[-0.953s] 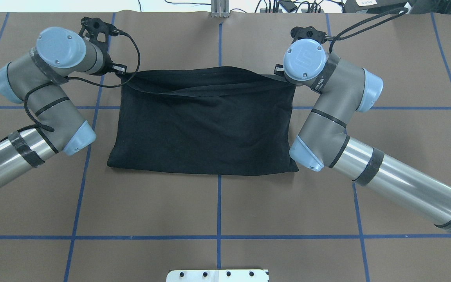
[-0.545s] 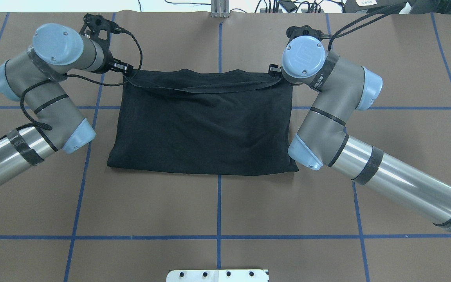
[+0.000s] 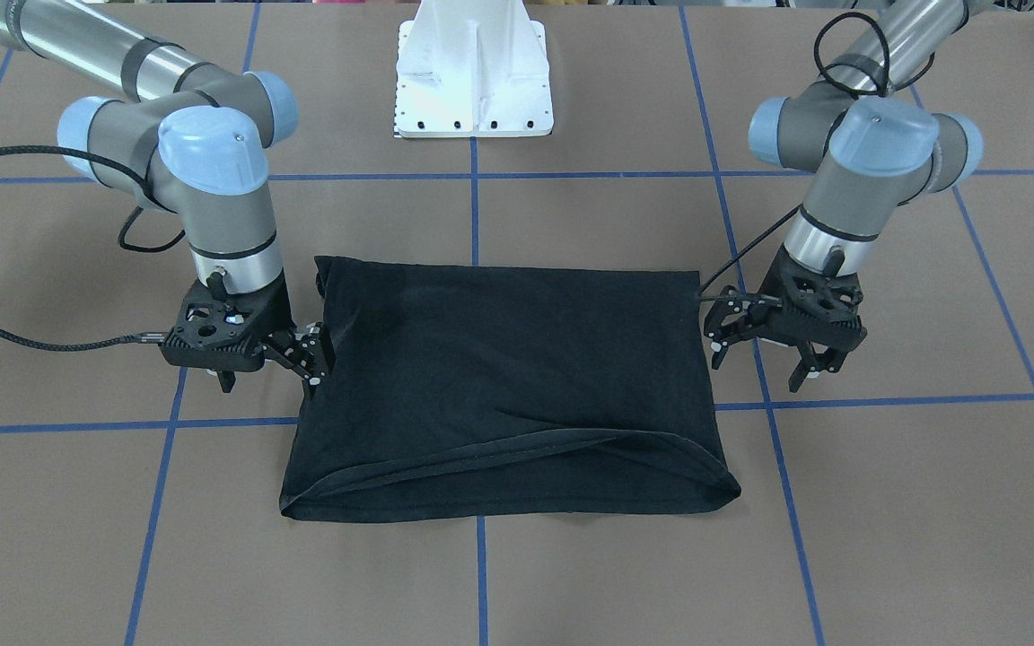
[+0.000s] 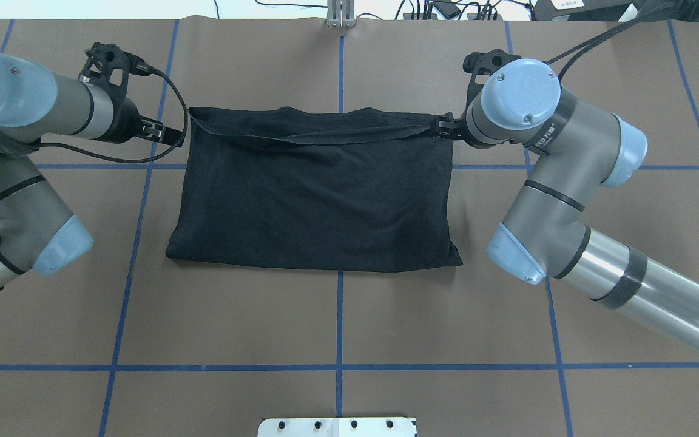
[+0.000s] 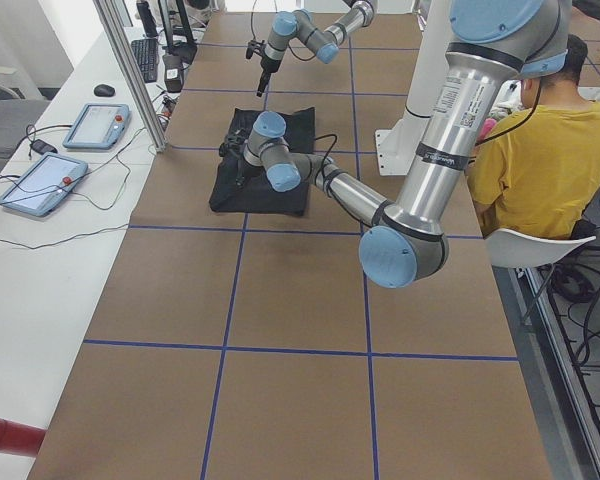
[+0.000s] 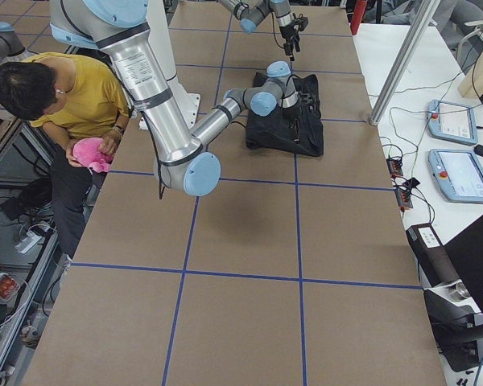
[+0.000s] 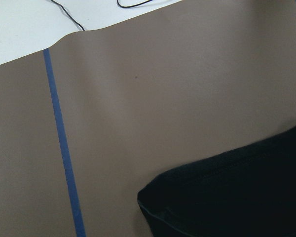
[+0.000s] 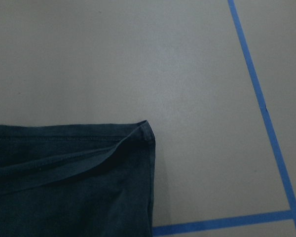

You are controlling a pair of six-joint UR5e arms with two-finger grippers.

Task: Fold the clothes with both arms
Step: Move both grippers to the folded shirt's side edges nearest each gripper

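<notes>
T-shirt (image 4: 319, 194) lies on the brown counter (image 4: 337, 340) as a black rectangle between my two arms, doubled over itself, with the loose hem (image 3: 517, 446) running slack along the edge farthest from my base; no print shows. I judge that this fold has just been laid down and that I am at the letting-go step. My left pincer (image 3: 761, 370) hangs just beside the shirt's side edge with its fingers plainly apart and nothing between them. My right pincer (image 3: 312, 359) sits close against the opposite side edge; its fingers look apart too, and my right wrist camera shows that corner lying free and flat on the counter, so I take it to be released. Compared with a second ago, the far hem, which both pincers then held raised and stretched above the lower layer, has dropped onto the cloth, though a diagonal ripple remains in it. Both arms have also drawn up and back toward my base, the left one furthest, so its pincer now stands clear of the corner it was at. The shirt's near edge has not shifted. Next I expect a fold across the width: that calls for lifting clear, then taking both layers together at one side so the stack does not slide apart.
</notes>
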